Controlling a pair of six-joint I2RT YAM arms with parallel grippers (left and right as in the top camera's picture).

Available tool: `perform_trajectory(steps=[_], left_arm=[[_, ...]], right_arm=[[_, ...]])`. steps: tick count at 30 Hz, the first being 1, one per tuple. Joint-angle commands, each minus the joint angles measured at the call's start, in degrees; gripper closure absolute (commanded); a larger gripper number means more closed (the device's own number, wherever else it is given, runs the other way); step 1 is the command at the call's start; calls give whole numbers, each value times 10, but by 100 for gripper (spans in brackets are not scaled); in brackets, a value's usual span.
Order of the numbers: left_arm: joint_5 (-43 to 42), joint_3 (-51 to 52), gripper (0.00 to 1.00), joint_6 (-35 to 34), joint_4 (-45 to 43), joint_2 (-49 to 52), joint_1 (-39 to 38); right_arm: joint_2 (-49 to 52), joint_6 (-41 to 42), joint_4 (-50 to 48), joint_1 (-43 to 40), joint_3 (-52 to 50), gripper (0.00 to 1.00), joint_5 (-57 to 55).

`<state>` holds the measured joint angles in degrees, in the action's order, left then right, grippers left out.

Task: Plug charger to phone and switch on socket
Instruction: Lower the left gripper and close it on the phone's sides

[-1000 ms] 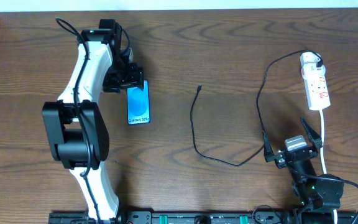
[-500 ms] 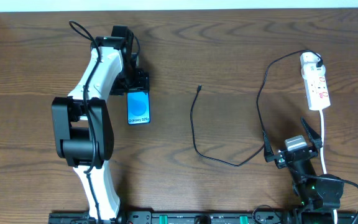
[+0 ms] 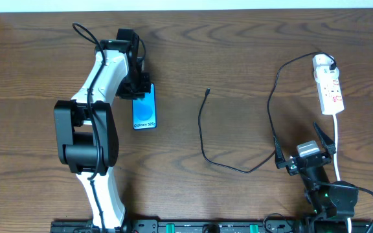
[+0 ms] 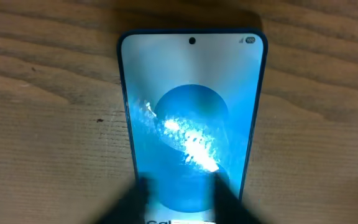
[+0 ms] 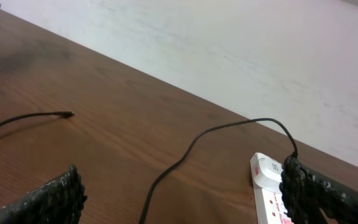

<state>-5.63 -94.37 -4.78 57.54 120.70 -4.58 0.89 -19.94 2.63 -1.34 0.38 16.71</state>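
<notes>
The phone point(image 3: 145, 111) lies flat on the wooden table, its blue screen up. It fills the left wrist view point(image 4: 191, 106). My left gripper point(image 3: 139, 88) is open right over the phone's far end, its blurred fingers point(image 4: 180, 202) above the screen, holding nothing. The charger point(image 3: 201, 139) is a thin black cable with its free tip point(image 3: 208, 91) at the table's middle. Its plug point(image 3: 329, 63) sits in the white socket strip point(image 3: 329, 87) at far right. My right gripper point(image 3: 305, 146) is open and empty, near the strip's cord. In the right wrist view its fingers point(image 5: 182, 199) frame the cable point(image 5: 185, 152) and the strip point(image 5: 267, 177).
The strip's white cord point(image 3: 337, 145) runs down past my right arm to the front edge. A pale wall point(image 5: 229, 50) stands behind the table's far edge. A black rail point(image 3: 206, 227) lines the front edge.
My left arm has lowered its gripper over the phone's far end. The phone, cable, strip and right arm have not moved.
</notes>
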Motion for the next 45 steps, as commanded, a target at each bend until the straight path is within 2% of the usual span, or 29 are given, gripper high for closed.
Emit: perform_trajectory(steps=[1, 3, 9, 25, 34, 45], left_arm=[[7, 3, 9, -5, 0, 9, 1], [7, 3, 4, -5, 0, 9, 1], [7, 4, 2, -4, -1, 9, 1], [7, 10, 2, -7, -8, 18, -7], [9, 58, 2, -10, -59, 18, -25], [50, 63, 2, -22, -79, 18, -25]], right_arm=[[-2, 4, 3, 4, -1, 1, 1], [-2, 4, 3, 4, -1, 1, 1], [-2, 4, 3, 4, -1, 1, 1], [-2, 4, 3, 4, -1, 1, 1], [-2, 4, 3, 4, -1, 1, 1], [-2, 4, 3, 4, -1, 1, 1]])
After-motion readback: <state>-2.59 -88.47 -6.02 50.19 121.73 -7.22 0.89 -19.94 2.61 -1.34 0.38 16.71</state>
